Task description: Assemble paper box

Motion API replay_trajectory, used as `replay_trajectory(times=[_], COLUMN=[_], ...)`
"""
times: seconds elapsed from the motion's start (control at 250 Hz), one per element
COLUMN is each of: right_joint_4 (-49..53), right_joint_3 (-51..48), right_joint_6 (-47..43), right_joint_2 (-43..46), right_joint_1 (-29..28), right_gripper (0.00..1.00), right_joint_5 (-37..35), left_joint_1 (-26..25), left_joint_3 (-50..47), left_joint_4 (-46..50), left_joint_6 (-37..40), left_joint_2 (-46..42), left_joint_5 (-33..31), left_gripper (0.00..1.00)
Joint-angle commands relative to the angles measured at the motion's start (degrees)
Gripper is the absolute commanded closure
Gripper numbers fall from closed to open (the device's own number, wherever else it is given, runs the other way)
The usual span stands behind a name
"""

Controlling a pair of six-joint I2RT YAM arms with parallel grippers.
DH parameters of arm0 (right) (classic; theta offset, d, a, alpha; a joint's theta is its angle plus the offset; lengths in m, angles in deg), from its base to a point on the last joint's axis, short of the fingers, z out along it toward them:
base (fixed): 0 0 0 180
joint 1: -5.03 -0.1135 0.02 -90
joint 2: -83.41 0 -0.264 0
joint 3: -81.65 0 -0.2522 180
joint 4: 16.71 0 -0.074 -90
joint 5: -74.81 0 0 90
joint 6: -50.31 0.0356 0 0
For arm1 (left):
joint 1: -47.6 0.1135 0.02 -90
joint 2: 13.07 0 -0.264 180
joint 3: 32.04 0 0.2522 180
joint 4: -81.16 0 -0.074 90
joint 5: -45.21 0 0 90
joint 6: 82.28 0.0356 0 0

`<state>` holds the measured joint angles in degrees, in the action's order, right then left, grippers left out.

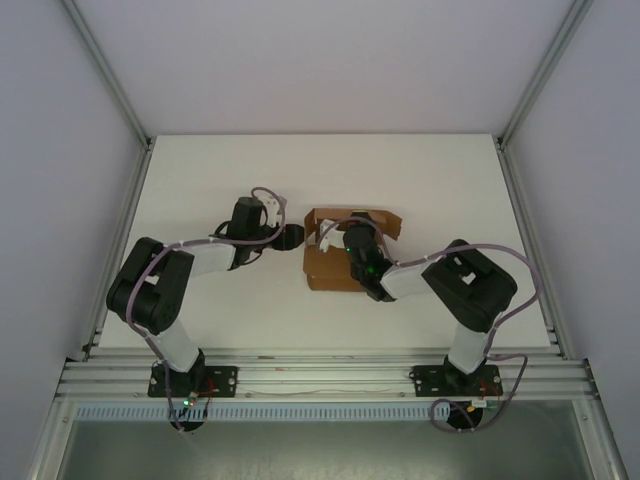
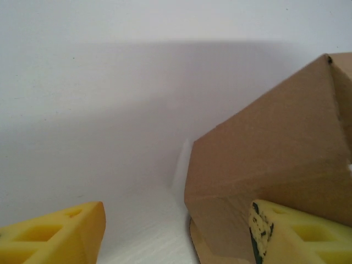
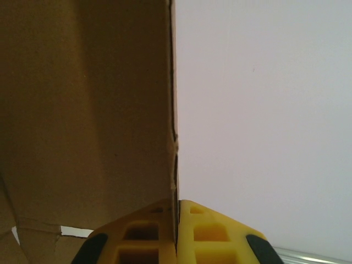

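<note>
1. The paper box (image 1: 325, 268), partly folded brown cardboard, lies at the middle of the top view on the white worktop (image 1: 200, 180)
2. The right gripper (image 3: 176, 234) is pinched tight on an upright cardboard wall, at the bottom centre of its wrist view
3. The left gripper (image 2: 177, 223) stands wide, holding nothing, just left of the box; its finger (image 2: 297, 236) at lower right overlaps a slanted panel, contact unclear

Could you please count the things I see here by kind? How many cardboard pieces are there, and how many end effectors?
Paper box, brown cardboard: 1
End effectors with yellow fingers: 2 (left end effector, right end effector)
Total: 3
</note>
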<state>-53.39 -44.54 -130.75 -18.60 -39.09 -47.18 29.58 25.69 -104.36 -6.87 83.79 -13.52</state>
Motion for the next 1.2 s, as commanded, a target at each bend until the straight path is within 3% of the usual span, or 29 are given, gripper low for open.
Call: replay_trajectory(times=[0.0,0.212,0.348,0.552,0.763,0.815,0.939,1.075,1.195], right_joint_4=[2.8,6.8,9.2,14.4,21.8,22.9,25.2,28.1,36.5], right_joint_3=[0.3,1.8,1.6,0.7,-0.2,-0.1,-0.2,0.8,2.6], right_joint_6=[2.2,6.0,7.6,10.9,13.4,14.1,15.2,19.7,26.4], right_joint_2=[1.6,1.9,2.9,6.1,8.6,8.7,8.2,9.3,13.0], right_joint_1=[-0.5,-0.9,-1.0,-1.0,-1.5,-1.5,-1.6,-1.6,-1.6], right_gripper=[1.00,1.00,1.00,1.00,1.00,1.00,1.00,1.00,0.80], right_joint_5=[-0.8,-0.6,0.2,2.3,6.4,7.1,7.6,6.9,9.2], left_joint_1=[-1.5,-3.5,-5.5,-8.1,-9.5,-9.8,-10.9,-13.4,-14.1], left_joint_3=[-1.3,2.4,4.3,2.4,2.3,2.3,2.4,2.6,2.3], left_joint_4=[-6.2,-7.0,-5.1,-5.3,-9.9,-10.9,-11.7,-10.0,-10.1], left_joint_6=[2.1,2.7,2.6,2.2,1.4,1.0,1.7,3.5,3.7], left_joint_2=[-1.5,1.7,3.5,4.5,5.5,5.8,6.0,5.9,6.1], left_joint_5=[1.0,3.7,1.2,-6.4,-9.9,-11.0,-13.1,-21.8,-25.0], left_gripper=[0.31,0.38,0.43,0.44,0.50,0.58,0.67,0.81,0.87])
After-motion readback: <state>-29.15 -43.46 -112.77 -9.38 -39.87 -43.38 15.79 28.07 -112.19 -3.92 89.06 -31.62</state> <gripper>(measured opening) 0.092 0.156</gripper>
